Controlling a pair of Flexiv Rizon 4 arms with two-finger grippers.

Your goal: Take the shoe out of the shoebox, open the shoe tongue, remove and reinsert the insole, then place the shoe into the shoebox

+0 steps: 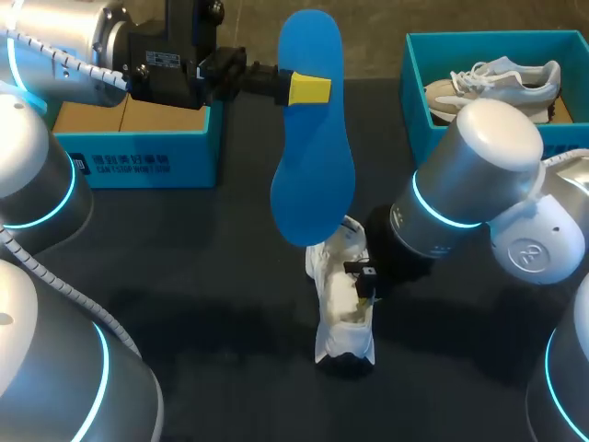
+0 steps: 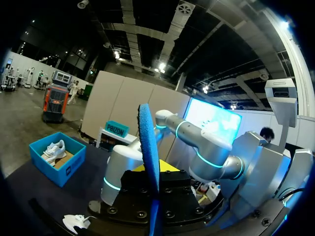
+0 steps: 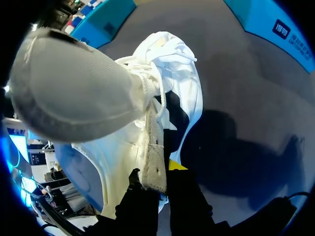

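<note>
While aloft, insole (image 1: 313, 175) in left tool (image 1: 308, 89)

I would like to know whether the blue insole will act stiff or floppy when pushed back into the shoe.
Probably springy rather than limp: the insole, pinched near one end by the left gripper, holds its shape with barely a bend. Edge-on it looks thin, so likely light. It may buckle if forced against the shoe.

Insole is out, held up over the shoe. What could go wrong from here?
1. The left claw pinches the insole toward one end only; the long free end may swing or bend and miss the shoe opening.
2. The right claw holds only a side edge of the shoe opening; if it slips, the opening may close or the shoe tip.
</note>
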